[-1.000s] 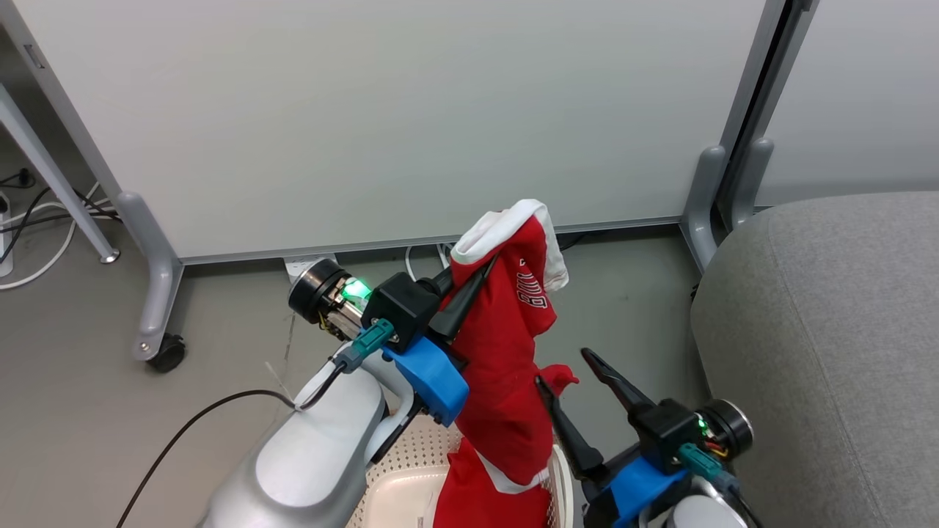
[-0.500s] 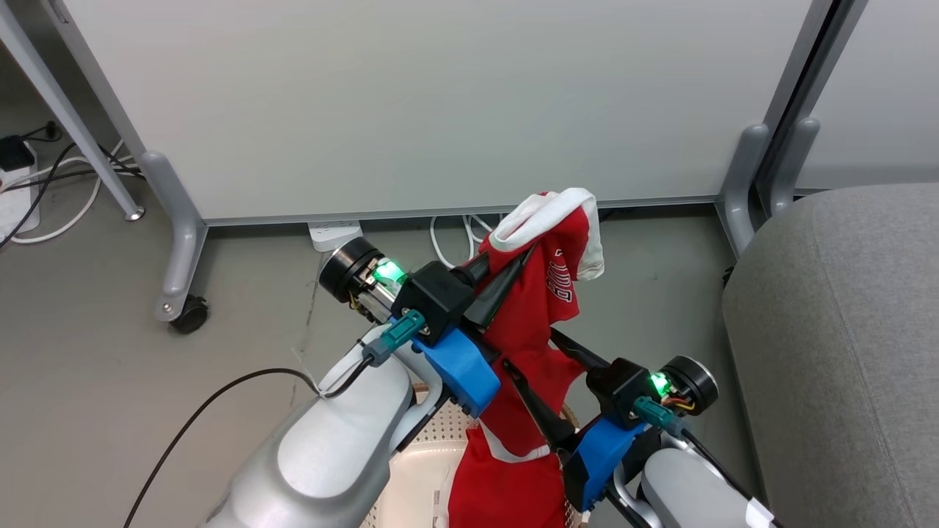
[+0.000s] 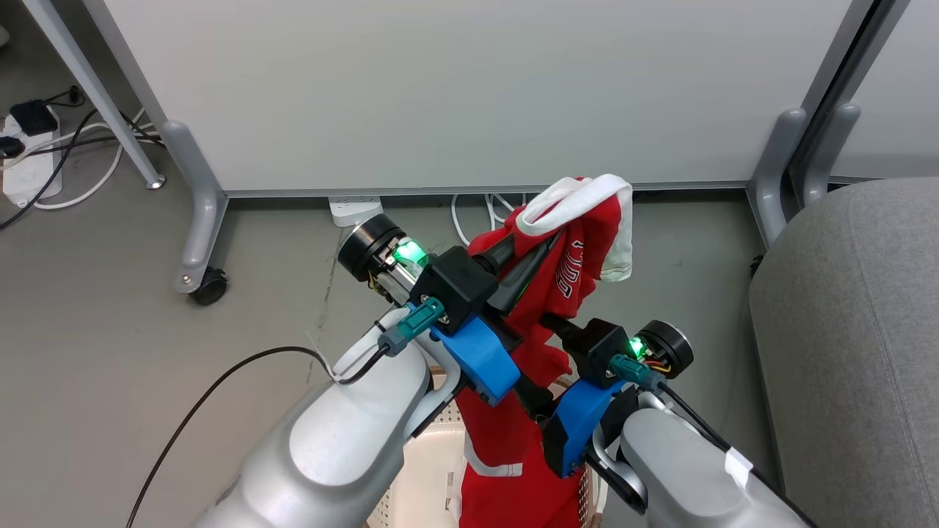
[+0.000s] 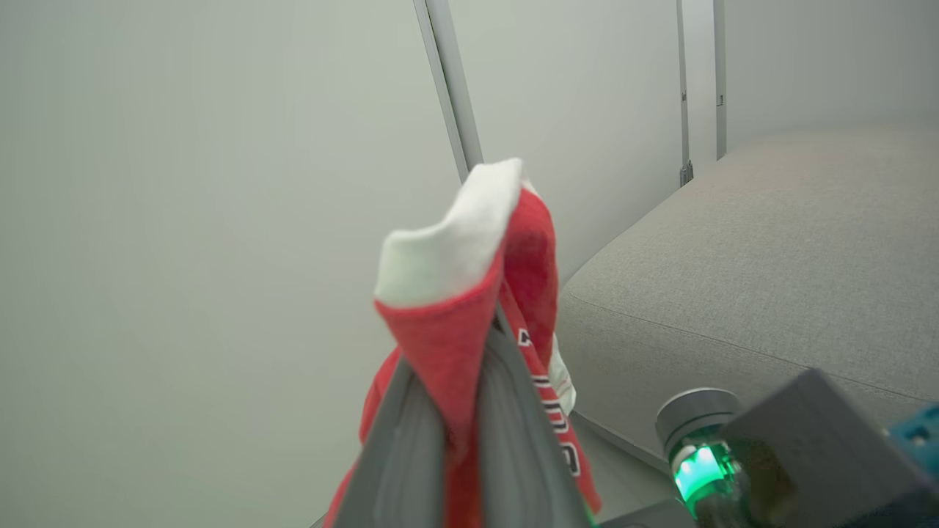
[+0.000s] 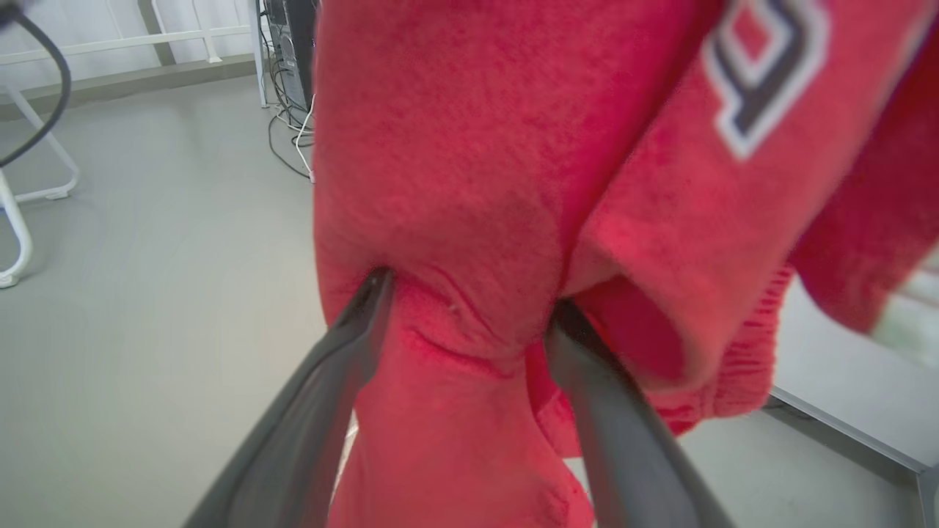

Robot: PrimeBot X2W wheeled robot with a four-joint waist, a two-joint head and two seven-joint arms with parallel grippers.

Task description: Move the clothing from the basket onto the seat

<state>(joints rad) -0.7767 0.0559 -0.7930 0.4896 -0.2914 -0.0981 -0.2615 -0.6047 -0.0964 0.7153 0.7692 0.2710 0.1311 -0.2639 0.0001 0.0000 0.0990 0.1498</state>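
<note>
1. We find the basket [image 3: 433, 477] nearest, with the red clothing [image 3: 513, 447] hanging above it.
2. The right end effector [image 5: 469, 293] stands wide, straddling a fold.
3. The left end effector [image 4: 451, 345] is clamped just below the white cuff.
4. The white-edged lettering is unreadable.
5. The grey seat [image 3: 843, 330] lies to the right, apart from the clothing.

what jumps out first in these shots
A red garment hangs mid-picture in the head view, pinched near its white cuff by the shut left jaws, its tail over the basket below. The right jaws stand open around a lower fold, and the grey sofa sits at right.
</note>
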